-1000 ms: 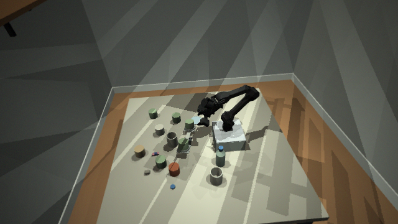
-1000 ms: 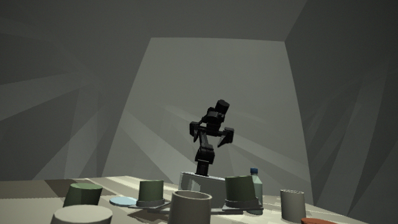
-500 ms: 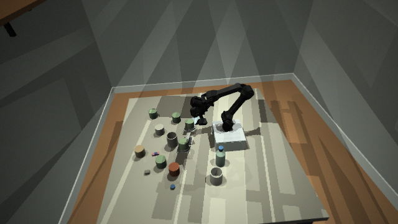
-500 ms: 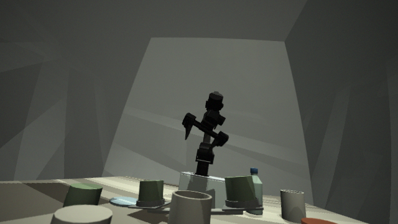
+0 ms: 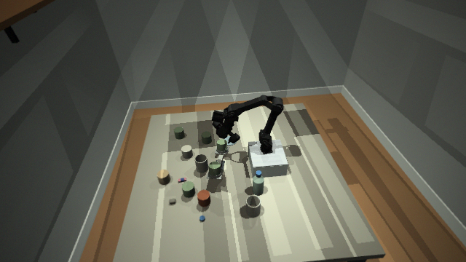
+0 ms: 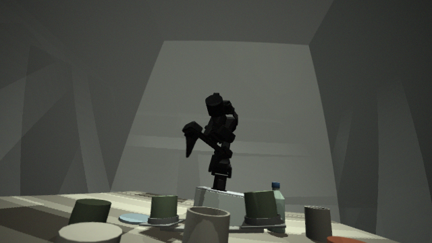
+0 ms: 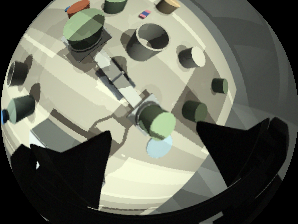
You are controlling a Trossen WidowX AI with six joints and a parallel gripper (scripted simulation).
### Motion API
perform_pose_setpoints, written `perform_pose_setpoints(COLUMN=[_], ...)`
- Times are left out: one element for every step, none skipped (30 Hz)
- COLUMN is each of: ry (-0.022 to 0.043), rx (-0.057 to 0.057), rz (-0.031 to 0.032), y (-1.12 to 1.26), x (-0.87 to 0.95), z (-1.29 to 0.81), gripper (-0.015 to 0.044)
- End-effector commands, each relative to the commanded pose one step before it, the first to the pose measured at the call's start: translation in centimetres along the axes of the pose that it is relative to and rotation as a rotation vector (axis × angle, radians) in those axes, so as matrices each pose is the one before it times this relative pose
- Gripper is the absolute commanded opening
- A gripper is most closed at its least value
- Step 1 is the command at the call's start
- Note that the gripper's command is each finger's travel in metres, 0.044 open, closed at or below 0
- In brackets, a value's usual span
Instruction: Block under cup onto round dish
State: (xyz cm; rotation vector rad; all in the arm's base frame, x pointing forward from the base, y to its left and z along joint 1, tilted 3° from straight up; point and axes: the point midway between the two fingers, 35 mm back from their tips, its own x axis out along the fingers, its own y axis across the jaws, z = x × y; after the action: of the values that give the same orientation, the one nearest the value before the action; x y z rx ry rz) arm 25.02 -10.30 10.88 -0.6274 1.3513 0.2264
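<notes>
Two green cups stand upside down on the ends of the balance (image 5: 220,159) (image 7: 112,75). One cup (image 5: 221,145) (image 6: 164,206) (image 7: 162,125) is at the dish end; the other cup (image 5: 215,169) (image 6: 261,206) (image 7: 84,29) is at the far end. The pale blue round dish (image 5: 230,141) (image 6: 133,219) (image 7: 159,147) lies beside the first cup, with nothing seen on it. My gripper (image 7: 155,131) is wide open and empty, high above the table near the dish-end cup and dish. No block is visible; what is under the cups is hidden.
A grey open cup (image 5: 201,163) (image 6: 206,226) (image 7: 149,41) stands close beside the balance. Dark green cylinders (image 5: 206,137) (image 5: 178,132) stand beyond the dish. A bottle (image 5: 258,184), another open cup (image 5: 253,206), a red cylinder (image 5: 204,198) and a green one (image 5: 188,189) stand toward the front.
</notes>
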Motion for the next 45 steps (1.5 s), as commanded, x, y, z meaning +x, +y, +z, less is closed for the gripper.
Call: perform_pose_setpoints(ry=[0.02085,0.00289,0.00204,0.00119,0.00033,-0.00052,-0.00137,-0.00221,-0.00303,-0.00373,-0.00453,-0.00506,-0.00588,-0.00666,-0.00742,-0.00816,-0.00884,-0.00754,-0.00472,-0.00161,0.0,0.0,0.0,0.0,0.0,0.0,-0.00002,-0.00003,-0.00002,-0.00001,0.0,0.0,0.0,0.0,0.0,0.0,0.0,0.0,-0.00001,-0.00001,-0.00001,-0.00001,-0.00001,-0.00001,-0.00001], rx=[-0.1163,-0.0275,-0.0273,-0.0272,-0.0271,-0.0269,-0.0268,-0.0266,-0.0266,-0.0275,-0.0274,-0.0295,-0.0295,-0.0294,-0.0293,-0.0292,-0.029,-0.0231,-0.0138,-0.0046,0.0,0.0,0.0,0.0,0.0,0.0,0.0,0.0,0.0,0.0,0.0,0.0,0.0,0.0,0.0,0.0,0.0,0.0,0.0,0.0,0.0,0.0,0.0,0.0,0.0], rz=[0.06304,0.01461,0.01471,0.01476,0.01477,0.01473,0.01464,0.0145,0.01433,0.01418,0.01392,0.01386,0.0136,0.01322,0.01281,0.01235,0.01181,0.00905,0.00526,0.00172,0.0,0.0,0.0,0.0,0.0,0.0,0.00001,0.00002,0.00002,0.00001,0.0,0.0,0.0,0.0,0.0,0.0,0.0,-0.00001,-0.00001,0.0,0.0,0.0,0.0,0.0,0.0], y=[-1.166,-0.284,-0.279,-0.273,-0.266,-0.258,-0.25,-0.24,-0.229,-0.208,-0.196,-0.166,-0.154,-0.141,-0.127,-0.112,-0.096,-0.065,-0.033,-0.01,0.0,0.0,0.0,0.0,0.0,-0.002,-0.004,0.003,0.008,0.004,0.0,0.0,0.0,0.0,0.0,-0.003,-0.008,-0.012,-0.014,-0.013,-0.012,-0.011,-0.01,-0.009,-0.008], x=[1.428,0.351,0.354,0.357,0.36,0.363,0.366,0.369,0.371,0.366,0.369,0.358,0.362,0.363,0.365,0.367,0.367,0.294,0.176,0.059,0.0,0.0,0.0,0.0,0.0,0.121,0.363,0.543,0.36,0.12,0.0,0.0,0.0,0.0,0.0,0.027,0.082,0.137,0.165,0.165,0.165,0.165,0.164,0.164,0.164], z=[-0.5,-0.203,-0.219,-0.236,-0.252,-0.269,-0.285,-0.301,-0.315,-0.316,-0.33,-0.314,-0.328,-0.339,-0.35,-0.36,-0.369,-0.301,-0.184,-0.062,0.0,0.0,0.0,0.0,0.0,-0.001,-0.001,0.001,0.002,0.001,0.0,0.0,0.0,0.0,0.0,-0.001,-0.002,-0.003,-0.004,-0.003,-0.003,-0.003,-0.003,-0.002,-0.002], gripper=[0.044,0.044,0.044,0.044,0.044,0.044,0.044,0.044,0.044,0.044,0.044,0.044,0.044,0.044,0.044,0.044,0.044,0.044,0.044,0.044,0.044,0.044,0.044,0.044,0.044,0.044,0.044,0.044,0.044,0.044,0.044,0.044,0.044,0.044,0.044,0.044,0.044,0.044,0.044,0.044,0.044,0.044,0.044,0.044,0.044])
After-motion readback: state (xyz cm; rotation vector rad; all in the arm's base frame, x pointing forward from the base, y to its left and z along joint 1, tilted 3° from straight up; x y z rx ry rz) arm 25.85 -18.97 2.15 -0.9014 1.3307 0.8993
